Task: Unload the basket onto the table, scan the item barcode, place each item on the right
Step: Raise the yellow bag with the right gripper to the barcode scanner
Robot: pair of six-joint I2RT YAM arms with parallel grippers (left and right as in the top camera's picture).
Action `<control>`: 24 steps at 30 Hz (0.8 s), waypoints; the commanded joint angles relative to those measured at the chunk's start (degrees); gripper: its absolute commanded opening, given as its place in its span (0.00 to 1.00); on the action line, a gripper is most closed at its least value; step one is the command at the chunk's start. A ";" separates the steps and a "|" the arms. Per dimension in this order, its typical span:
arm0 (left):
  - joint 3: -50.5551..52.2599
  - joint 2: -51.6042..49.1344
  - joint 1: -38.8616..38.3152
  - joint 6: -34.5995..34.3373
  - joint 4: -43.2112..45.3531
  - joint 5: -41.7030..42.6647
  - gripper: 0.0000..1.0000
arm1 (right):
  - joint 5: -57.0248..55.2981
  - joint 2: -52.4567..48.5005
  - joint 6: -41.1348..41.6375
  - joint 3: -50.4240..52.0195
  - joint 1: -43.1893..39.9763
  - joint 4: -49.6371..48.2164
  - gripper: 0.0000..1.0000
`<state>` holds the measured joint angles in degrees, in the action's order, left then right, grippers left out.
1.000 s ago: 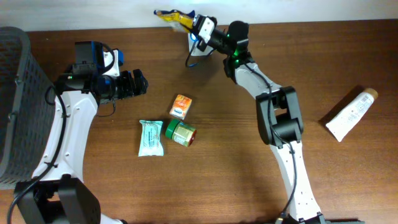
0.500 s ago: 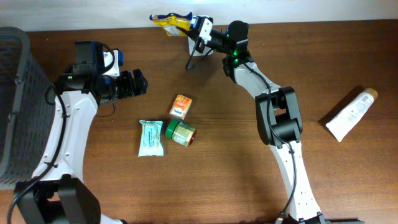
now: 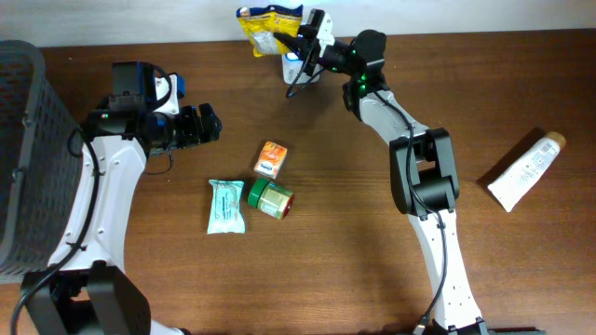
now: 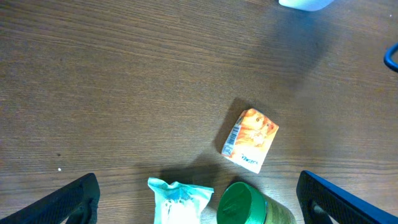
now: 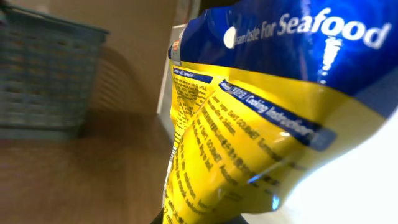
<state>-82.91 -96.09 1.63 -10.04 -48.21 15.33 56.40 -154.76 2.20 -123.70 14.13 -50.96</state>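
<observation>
**Seafood packet held up at the far edge**

The right fingers (image 3: 305, 31) are clamped tight on the yellow-and-blue seafood packet (image 3: 268, 20), holding it up at the far edge of the table (image 3: 372, 261). Its printed back faces the wrist camera, probably to find the barcode. The left fingers (image 3: 210, 119) are spread wide and hold nothing. They hover near the orange box (image 3: 271, 159), green-lidded jar (image 3: 271, 197) and teal pack (image 3: 226, 206), which are likely next in line.

Overhead looks straight down over the table (image 3: 326, 279). Left wrist looks down, sharing the orange box (image 3: 271, 159). Right wrist sits close against a pouch (image 5: 249, 124).
</observation>
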 commanded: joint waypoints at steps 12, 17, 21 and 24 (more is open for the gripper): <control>-0.07 1.20 0.04 0.74 0.09 -0.35 0.99 | 19.37 22.40 14.21 -1.99 -0.70 7.78 0.04; -0.04 1.20 0.04 0.74 0.09 -0.35 0.99 | 16.48 22.38 5.92 -1.44 -4.61 36.48 0.04; -0.04 1.20 0.04 0.74 0.09 -0.35 0.99 | 4.79 22.51 -12.57 -1.46 -8.02 64.52 0.04; -0.07 1.20 0.04 0.74 0.09 -0.35 0.99 | 4.66 23.87 -24.79 -1.46 -7.63 78.93 0.04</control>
<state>-82.91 -96.09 1.63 -10.04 -48.18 15.11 64.12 -133.36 -5.45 -124.40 6.26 20.93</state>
